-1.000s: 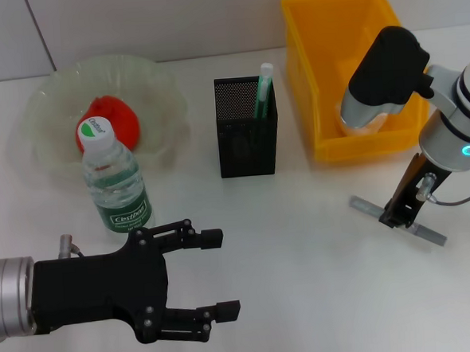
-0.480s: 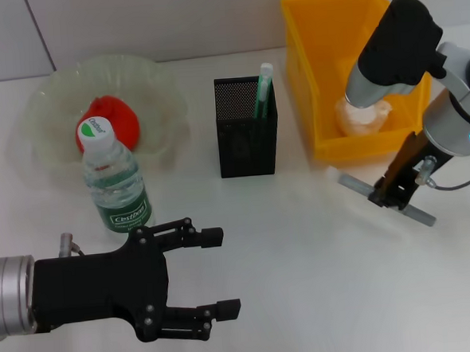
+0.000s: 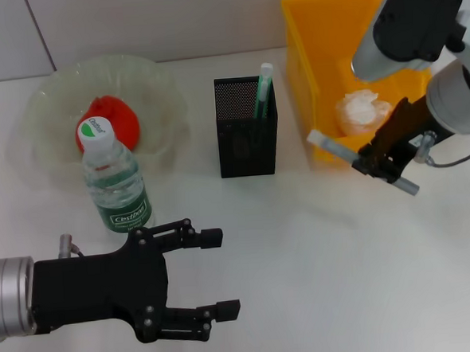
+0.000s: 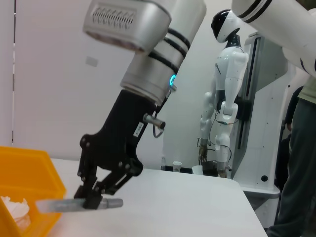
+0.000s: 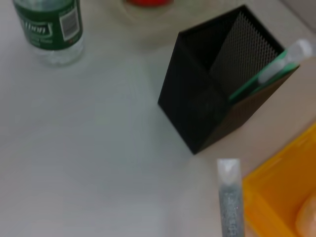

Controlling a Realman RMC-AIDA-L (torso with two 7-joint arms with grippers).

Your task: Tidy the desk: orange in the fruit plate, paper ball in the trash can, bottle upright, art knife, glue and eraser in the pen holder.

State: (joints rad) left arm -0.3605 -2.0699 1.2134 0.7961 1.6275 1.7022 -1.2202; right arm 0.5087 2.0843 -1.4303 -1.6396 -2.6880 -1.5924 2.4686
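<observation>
Now clamped in the right end effector (image 3: 384, 164): art knife (image 3: 360, 162), up off the desk (image 3: 305, 283), lying flat (long way sideways). Pen holder (image 3: 247, 127) off to its left. Left end effector (image 3: 217, 274) apart, parked near the bottle (image 3: 116, 184).

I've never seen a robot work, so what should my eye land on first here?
First, the right gripper, lifted off the table beside the yellow bin, clamping a grey art knife. Next, the black left gripper, open and idle near the front edge. Behind it an upright water bottle stands before the fruit plate.
</observation>
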